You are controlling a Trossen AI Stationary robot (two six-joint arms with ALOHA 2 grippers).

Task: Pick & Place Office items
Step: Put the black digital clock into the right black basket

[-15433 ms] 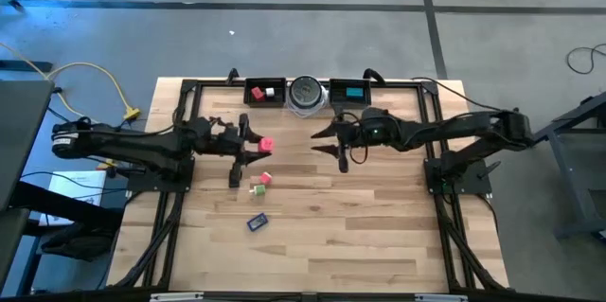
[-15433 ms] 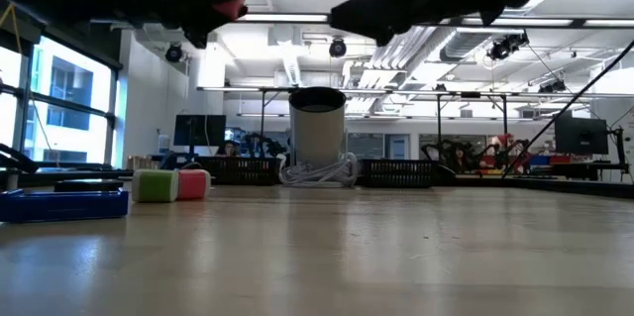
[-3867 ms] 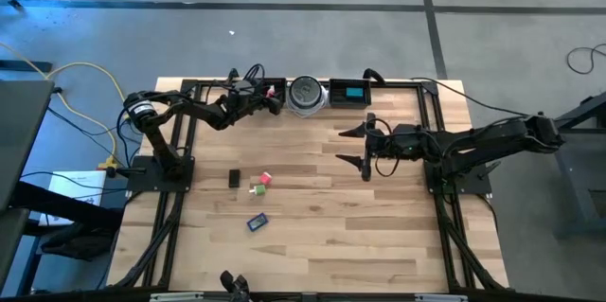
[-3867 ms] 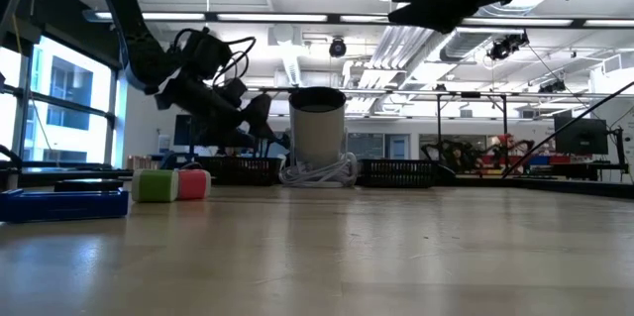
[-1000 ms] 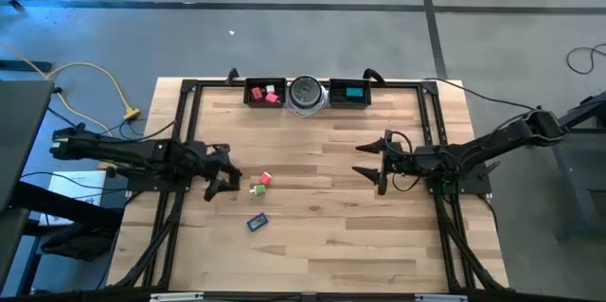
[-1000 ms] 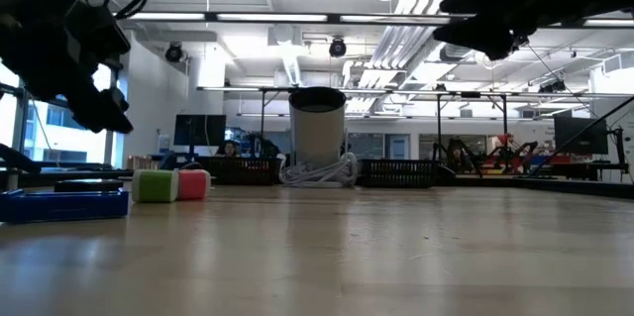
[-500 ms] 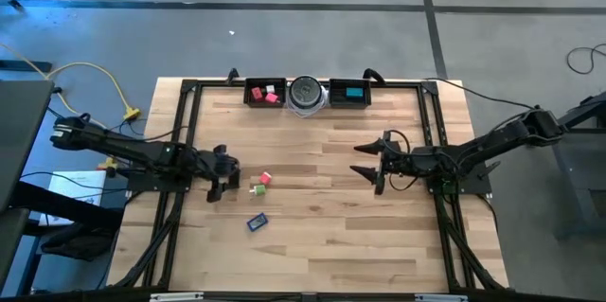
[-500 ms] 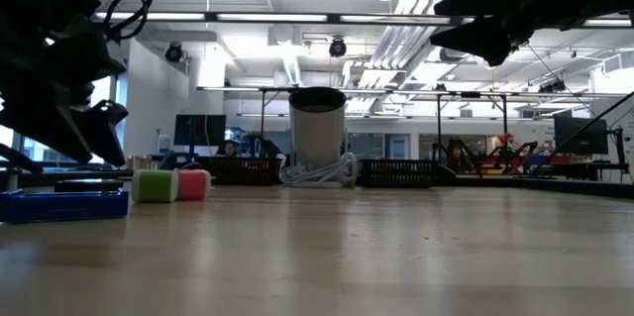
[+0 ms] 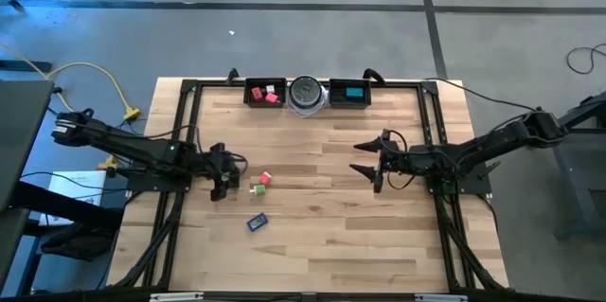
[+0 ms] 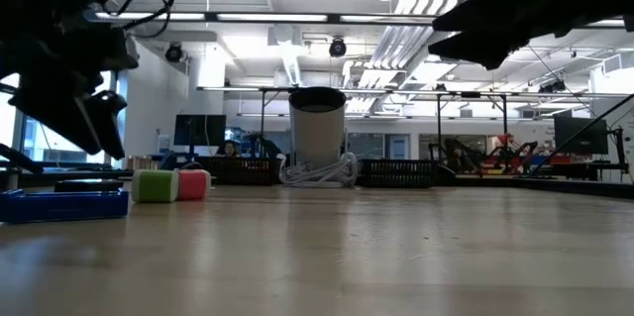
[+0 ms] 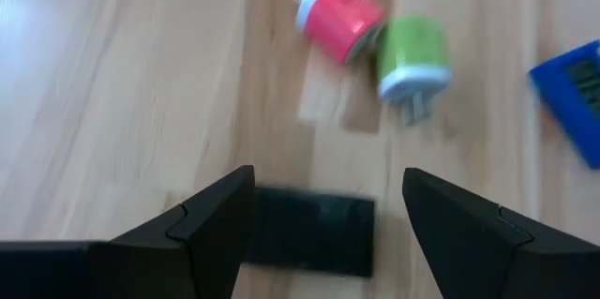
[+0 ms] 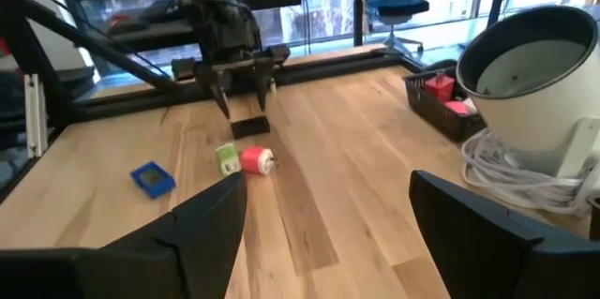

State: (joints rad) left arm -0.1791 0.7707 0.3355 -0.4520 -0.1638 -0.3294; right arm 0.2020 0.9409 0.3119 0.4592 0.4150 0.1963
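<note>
My left gripper (image 11: 328, 175) is open and hovers low over the black bar (image 11: 309, 233), which lies flat on the table between its two fingers without touching them. From the right wrist view, its fingertips stand just above the bar (image 12: 248, 127). Beside the bar lie the pink block (image 11: 342, 13), the green cube (image 11: 412, 55) and the blue flat piece (image 11: 572, 83). In the high view the left gripper (image 9: 227, 175) is near the table's left side. My right gripper (image 9: 360, 157) waits open above the table's right half.
At the far edge stand a black tray (image 9: 254, 100) with red, pink and white pieces, the round silver-grey disc (image 9: 306, 94) and a second black tray (image 9: 333, 93) holding a teal block. A black frame (image 9: 186, 122) borders the wood. Bare wood spans the middle and near side.
My left gripper has moved a little toward the table's left and come down over the black bar, staying open. My right gripper has edged slightly toward the table's right. The pieces on the table have not moved.
</note>
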